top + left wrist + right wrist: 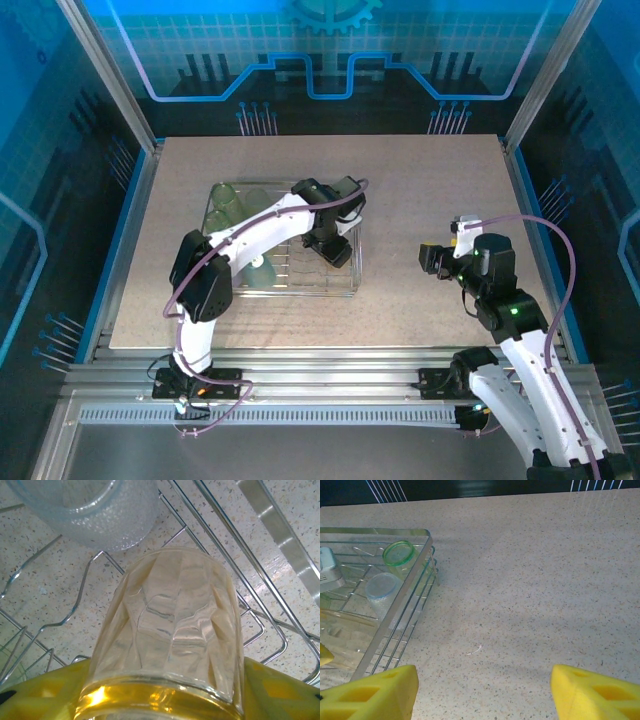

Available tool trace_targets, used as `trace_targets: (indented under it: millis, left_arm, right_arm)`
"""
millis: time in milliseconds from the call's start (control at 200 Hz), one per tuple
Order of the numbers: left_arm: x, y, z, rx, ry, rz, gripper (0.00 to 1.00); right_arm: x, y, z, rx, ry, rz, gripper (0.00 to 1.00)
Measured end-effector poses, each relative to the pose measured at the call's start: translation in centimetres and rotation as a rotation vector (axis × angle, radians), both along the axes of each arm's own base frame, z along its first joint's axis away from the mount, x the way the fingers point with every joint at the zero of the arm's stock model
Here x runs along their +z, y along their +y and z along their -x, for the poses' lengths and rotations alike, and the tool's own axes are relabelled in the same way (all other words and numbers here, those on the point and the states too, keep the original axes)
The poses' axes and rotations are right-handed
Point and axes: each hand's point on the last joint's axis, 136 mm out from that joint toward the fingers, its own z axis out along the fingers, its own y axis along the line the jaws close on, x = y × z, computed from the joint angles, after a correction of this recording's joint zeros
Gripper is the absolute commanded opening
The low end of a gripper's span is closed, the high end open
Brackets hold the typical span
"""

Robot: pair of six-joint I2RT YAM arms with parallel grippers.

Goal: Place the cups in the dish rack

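Note:
A clear faceted cup (170,630) sits between the yellow pads (280,695) of my left gripper (165,695), which is shut on it just above the wire floor of the dish rack (270,625). From above, the left gripper (335,250) reaches into the right half of the rack (300,292). A pale blue cup (100,510) stands right ahead of the held one. Green cups (225,195) fill the rack's left side. My right gripper (485,690) hangs open over bare table to the right of the rack (395,615), nothing between its pads (375,695).
The right wrist view shows a green cup (399,555) and a pale blue cup (382,587) standing mouth-down in the rack's far right corner. The speckled table (430,190) stretches free between the rack and the right gripper (428,258). Blue walls enclose the table.

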Motion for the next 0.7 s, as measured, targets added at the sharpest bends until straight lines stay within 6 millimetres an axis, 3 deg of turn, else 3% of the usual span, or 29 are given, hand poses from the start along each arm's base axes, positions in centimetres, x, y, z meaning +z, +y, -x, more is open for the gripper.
trace_targets:
  millis: [425, 700]
  left_arm:
    - [-0.6, -0.2, 0.4, 0.05, -0.007, -0.047, 0.36]
    - [-1.6, -0.5, 0.2, 0.047, -0.01, -0.11, 0.38]
  right_arm:
    - [0.1, -0.1, 0.1, -0.002, -0.002, -0.002, 0.71]
    - [0.0, -0.1, 0.1, -0.002, -0.001, -0.002, 0.71]
